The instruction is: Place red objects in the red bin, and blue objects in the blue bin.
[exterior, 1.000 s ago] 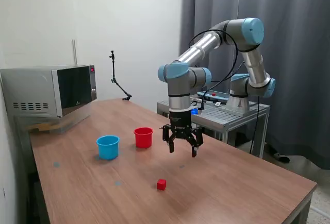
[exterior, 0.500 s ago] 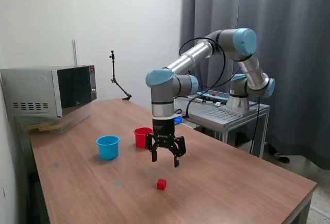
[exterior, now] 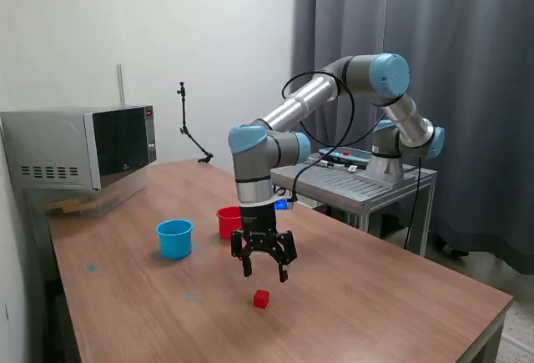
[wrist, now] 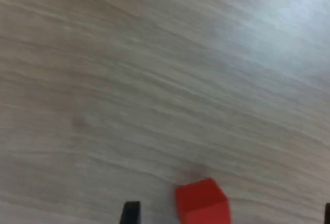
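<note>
No text, label, brand or number can be read in either view. The microwave oven [exterior: 79, 146] carries a small red patch at the upper corner of its front and a tiny pale mark low on its door, both too small to make out. The red cube [wrist: 202, 201], the cups and the robot arm [exterior: 334, 104] show no lettering that can be read.

Bright red cube [exterior: 261, 299] on brown wood-grain tabletop [exterior: 375, 296]; red cup [exterior: 227, 222], light blue cup [exterior: 174, 239]; black gripper [exterior: 264, 269].
</note>
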